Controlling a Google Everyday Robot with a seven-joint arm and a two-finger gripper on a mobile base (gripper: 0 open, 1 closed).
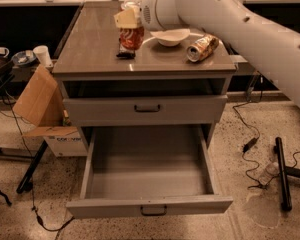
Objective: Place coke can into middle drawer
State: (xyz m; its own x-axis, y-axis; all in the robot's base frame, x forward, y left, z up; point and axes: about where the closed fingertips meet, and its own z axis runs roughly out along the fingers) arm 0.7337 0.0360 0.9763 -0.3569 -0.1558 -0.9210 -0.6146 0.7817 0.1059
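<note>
The red coke can [132, 36] hangs upright in my gripper [128, 22], just above the left part of the cabinet's brown top [95, 44]. My gripper's tan fingers [124, 19] are shut on the can's upper part, so its silver top is hidden. My white arm [230, 14] reaches in from the upper right. The middle drawer [147, 176] is pulled wide open below, its grey box interior bare, its dark handle [153, 211] at the front. The handled front above it [146, 109] is shut.
On the top stand a white bowl [171, 36], a crushed gold-tan can [202, 47] on its side, and a small dark object [125, 53] under the coke can. A cardboard box [42, 104] leans at the cabinet's left. Cables and a black stand leg [282, 176] lie on the floor at right.
</note>
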